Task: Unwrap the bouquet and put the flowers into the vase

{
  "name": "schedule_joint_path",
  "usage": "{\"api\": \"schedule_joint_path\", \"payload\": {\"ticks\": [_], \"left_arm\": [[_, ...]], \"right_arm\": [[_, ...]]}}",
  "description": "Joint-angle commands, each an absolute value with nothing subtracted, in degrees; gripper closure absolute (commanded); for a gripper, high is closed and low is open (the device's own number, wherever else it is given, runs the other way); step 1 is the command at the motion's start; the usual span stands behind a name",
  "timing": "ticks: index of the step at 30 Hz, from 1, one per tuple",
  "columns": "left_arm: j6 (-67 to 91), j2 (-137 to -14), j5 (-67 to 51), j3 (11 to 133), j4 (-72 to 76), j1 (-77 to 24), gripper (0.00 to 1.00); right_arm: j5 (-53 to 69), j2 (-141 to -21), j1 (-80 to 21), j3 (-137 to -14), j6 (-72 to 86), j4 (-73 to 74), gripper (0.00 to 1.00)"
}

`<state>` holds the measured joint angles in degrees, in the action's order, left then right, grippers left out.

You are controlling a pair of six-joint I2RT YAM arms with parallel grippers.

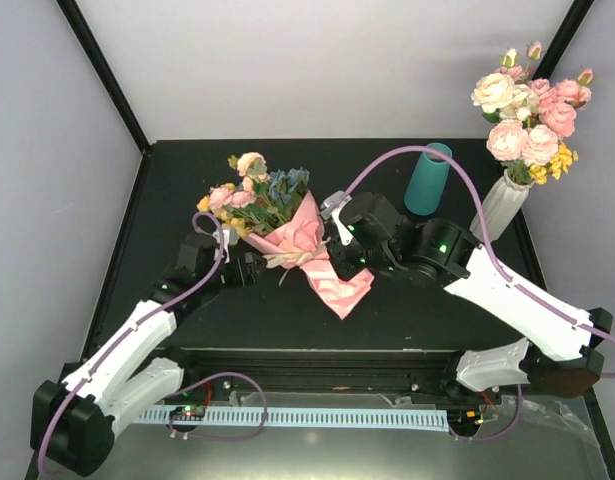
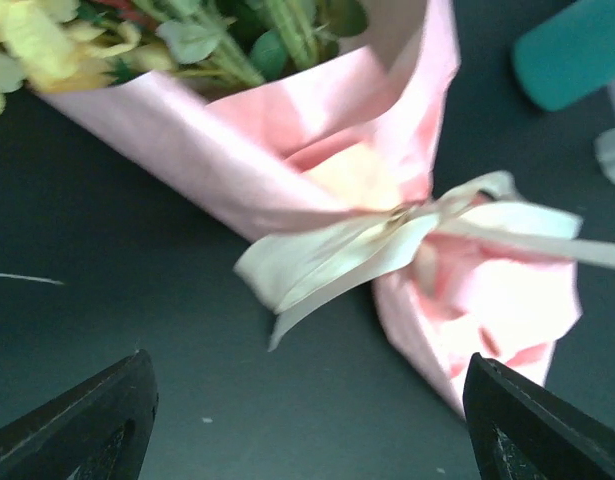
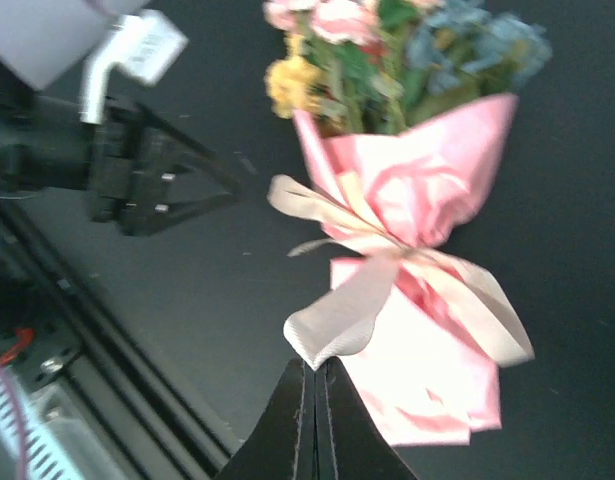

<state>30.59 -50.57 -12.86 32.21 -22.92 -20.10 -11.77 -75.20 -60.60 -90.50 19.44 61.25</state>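
Note:
The bouquet (image 1: 292,232) lies on the black table, its flowers (image 1: 255,195) pointing up-left and its pink paper (image 1: 339,285) still tied with a cream ribbon (image 3: 339,305). My right gripper (image 3: 315,368) is shut on the end of one ribbon tail, lifted from the bow. My left gripper (image 2: 307,420) hangs open just left of the wrap, with nothing between its fingers and the bow (image 2: 387,232) ahead of it. In the top view the left gripper (image 1: 261,268) and the right gripper (image 1: 330,258) flank the bouquet's tied neck. The teal vase (image 1: 428,180) stands upright behind the right arm.
A white ribbed vase (image 1: 500,205) with larger pink and cream roses (image 1: 527,115) stands at the back right, close to the teal vase. The table's near rail (image 1: 317,365) runs below the bouquet. A purple cable (image 1: 387,160) arcs over the right wrist.

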Motion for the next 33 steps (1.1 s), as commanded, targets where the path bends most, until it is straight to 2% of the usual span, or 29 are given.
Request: {"api": "schedule_joint_path", "payload": {"ticks": [1,6,11,15,21,26,33], "left_arm": [[39.11,-47.59,-18.75,28.87,-13.64,-22.48,0.14],[40.31,-45.65,-17.16,28.61,-14.25,-24.14,0.14],[38.30,-43.60,-14.67,29.48,-22.24,-26.26,0.15],[38.88,-38.14,-10.62,26.73,-24.90,-26.85,0.16],[39.19,-32.50,-0.31,25.74,-32.98,-26.93,0.25],[35.66,-31.16,-0.70,22.39,-29.57,-27.39,0.33],[29.20,-38.44,-4.31,19.87,-21.16,-30.71,0.41]], "right_arm": [[0.76,-75.16,-60.69,-91.52,14.48,55.96,0.98],[4.29,-77.84,-61.32,-94.71,12.10,54.13,0.98],[6.62,-82.34,-62.63,-98.58,11.07,52.94,0.98],[-1.22,-84.71,-62.90,-99.99,13.96,54.69,0.98],[-16.63,-80.18,-61.95,-88.13,18.71,56.72,0.98],[-17.62,-74.27,-56.27,-76.47,23.86,55.94,0.98],[-17.23,-72.54,-50.41,-72.34,26.13,56.29,0.98]]}}
